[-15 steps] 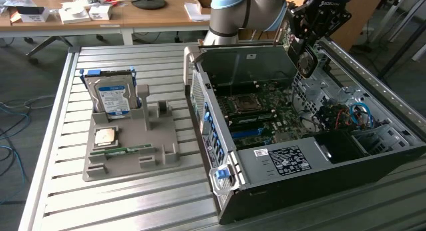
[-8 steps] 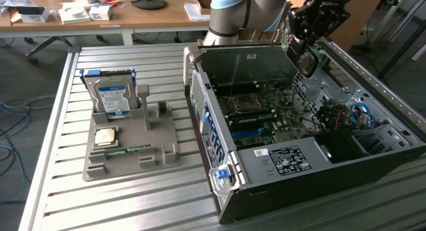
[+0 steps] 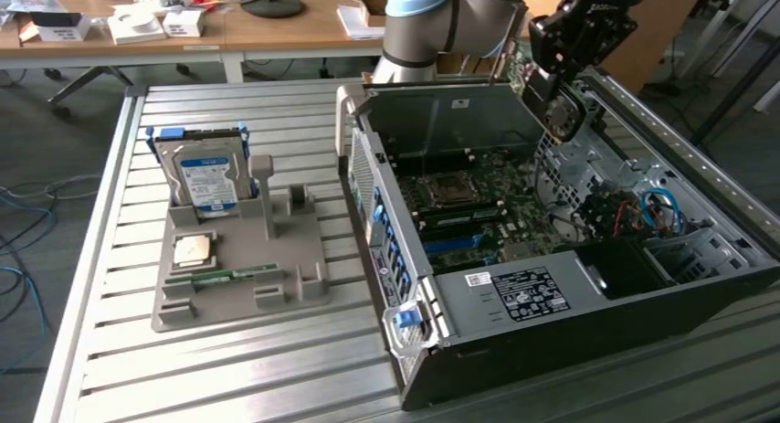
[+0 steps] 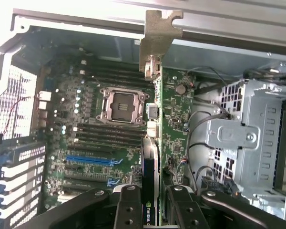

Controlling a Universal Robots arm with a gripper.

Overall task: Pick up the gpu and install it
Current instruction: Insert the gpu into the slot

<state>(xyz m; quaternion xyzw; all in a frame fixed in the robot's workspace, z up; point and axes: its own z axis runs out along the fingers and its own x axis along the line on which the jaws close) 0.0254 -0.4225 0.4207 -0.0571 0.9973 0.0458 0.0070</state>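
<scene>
1. Exterior view's left: a grey fixture tray (image 3: pixel 244 300) lies on the slatted table (image 3: pixel 98 259). It holds a hard drive (image 3: pixel 207 176) standing upright at its far end. Nearer the camera, a square processor chip (image 3: pixel 193 250) lies flat and a memory stick (image 3: pixel 232 277) stands on edge. A strip of bare slats separates the tray from the computer case (image 3: pixel 512 350).

2. Centre: the case lies on its side with the open face upward, exposing the motherboard (image 3: pixel 488 204). In the wrist view, the processor socket (image 4: pixel 119 106) sits mid-board and a blue expansion slot (image 4: pixel 93 161) lies beside it. Case walls border the board on all sides.

3. Exterior view's right: the gripper (image 3: pixel 561 80) hangs over the far right part of the case. Its jaws are clamped on the gpu (image 3: pixel 562 115), one on each face. The card hangs on edge and is not seated.

4. In the wrist view, the gpu (image 4: pixel 151 157) extends away from the gripper (image 4: pixel 155 210), with its beige bracket (image 4: pixel 157 36) overlapping the case rim.

5. Obstructions: the perforated drive cage (image 4: pixel 257 143) and loose cables (image 4: pixel 200 119) stand just beside the card.

6. Open room: the space above the motherboard, between the case wall and the drive cage.
</scene>
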